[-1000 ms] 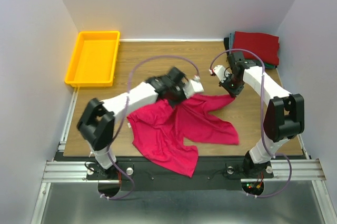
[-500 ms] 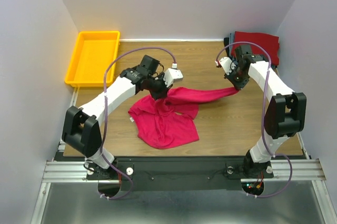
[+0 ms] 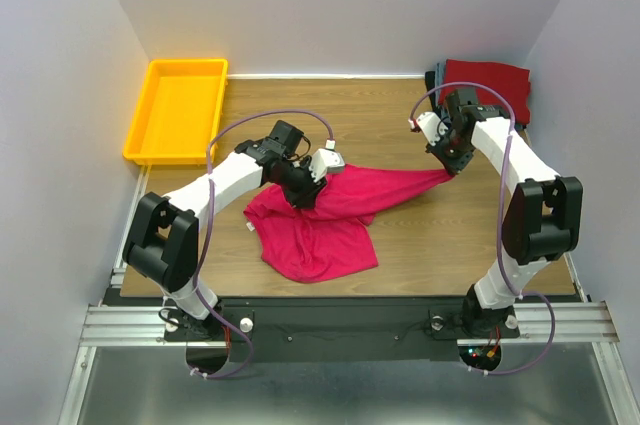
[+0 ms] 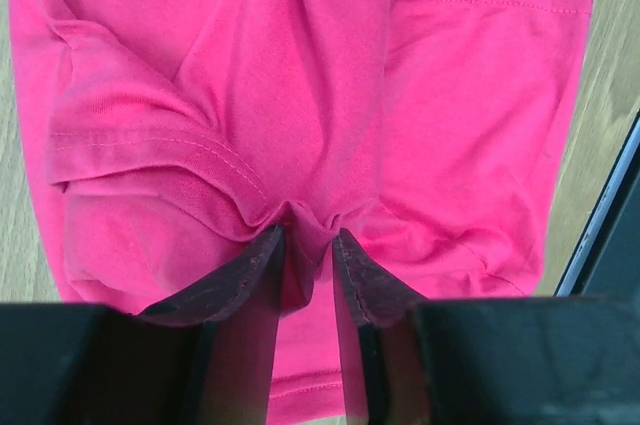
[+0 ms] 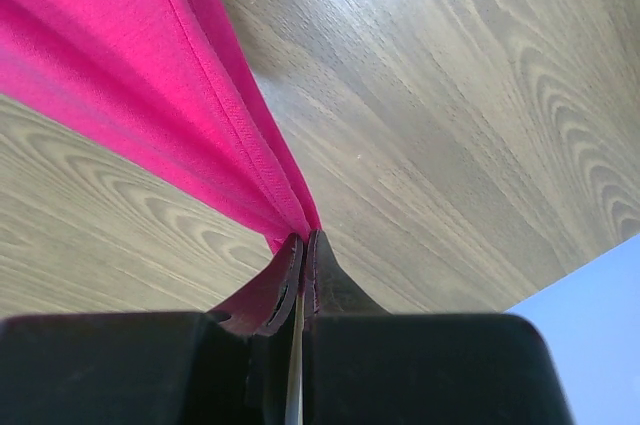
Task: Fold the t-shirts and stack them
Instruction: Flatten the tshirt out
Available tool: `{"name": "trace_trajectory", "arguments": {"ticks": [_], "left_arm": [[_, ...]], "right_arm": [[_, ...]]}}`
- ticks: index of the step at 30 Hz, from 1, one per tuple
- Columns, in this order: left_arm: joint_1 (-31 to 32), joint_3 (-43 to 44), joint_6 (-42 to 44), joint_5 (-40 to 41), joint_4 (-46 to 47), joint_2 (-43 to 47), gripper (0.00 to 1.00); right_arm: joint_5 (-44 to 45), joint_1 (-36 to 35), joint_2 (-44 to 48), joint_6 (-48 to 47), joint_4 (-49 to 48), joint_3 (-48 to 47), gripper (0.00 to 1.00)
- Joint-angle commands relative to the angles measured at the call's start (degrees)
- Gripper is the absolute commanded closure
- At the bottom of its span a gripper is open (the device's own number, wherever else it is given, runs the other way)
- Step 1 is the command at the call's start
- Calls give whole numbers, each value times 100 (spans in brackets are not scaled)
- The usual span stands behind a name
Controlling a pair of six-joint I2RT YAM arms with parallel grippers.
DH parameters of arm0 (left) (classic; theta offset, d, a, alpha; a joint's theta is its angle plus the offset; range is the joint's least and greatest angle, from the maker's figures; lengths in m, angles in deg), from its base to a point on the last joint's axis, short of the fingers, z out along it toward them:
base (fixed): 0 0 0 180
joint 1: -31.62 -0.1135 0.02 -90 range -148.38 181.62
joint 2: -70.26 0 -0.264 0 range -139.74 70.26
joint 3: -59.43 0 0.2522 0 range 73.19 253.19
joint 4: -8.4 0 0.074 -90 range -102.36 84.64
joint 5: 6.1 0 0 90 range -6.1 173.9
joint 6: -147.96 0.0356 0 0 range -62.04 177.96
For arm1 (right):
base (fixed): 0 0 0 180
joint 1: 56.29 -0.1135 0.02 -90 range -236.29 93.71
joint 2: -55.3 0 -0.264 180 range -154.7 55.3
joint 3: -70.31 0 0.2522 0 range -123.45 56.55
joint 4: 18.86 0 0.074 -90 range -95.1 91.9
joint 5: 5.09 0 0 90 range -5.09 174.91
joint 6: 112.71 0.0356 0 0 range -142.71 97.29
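A crimson t-shirt (image 3: pixel 320 230) lies crumpled on the wooden table (image 3: pixel 430 240), one part drawn out in a taut band to the right. My left gripper (image 3: pixel 305 193) is above the shirt's upper middle. In the left wrist view its jaws (image 4: pixel 308 235) stand slightly apart, with a small fold of the pink cloth (image 4: pixel 300 75) still bunched between the tips. My right gripper (image 3: pixel 452 167) is shut on the far right tip of the band; in the right wrist view the fingers (image 5: pixel 303 237) pinch the hem (image 5: pixel 180 95) just above the wood. Folded t-shirts (image 3: pixel 487 88), a dark red one on top, are stacked at the back right.
A yellow plastic tray (image 3: pixel 138 125) stands at the back left corner. The table's right edge and a white wall lie close behind the folded stack. The left arm's cable (image 3: pixel 270 117) loops over the middle of the table.
The left arm has carried its part of the shirt a little to the left, and its jaws have parted. The right gripper keeps its hold, the band staying stretched.
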Motion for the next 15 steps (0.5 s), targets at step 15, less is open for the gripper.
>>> {"name": "trace_trajectory", "arguments": {"ticks": [15], "left_arm": [[-1161, 1758, -55, 522, -297, 438, 100]], "right_arm": [[160, 435, 212, -13, 75, -700, 99]]}}
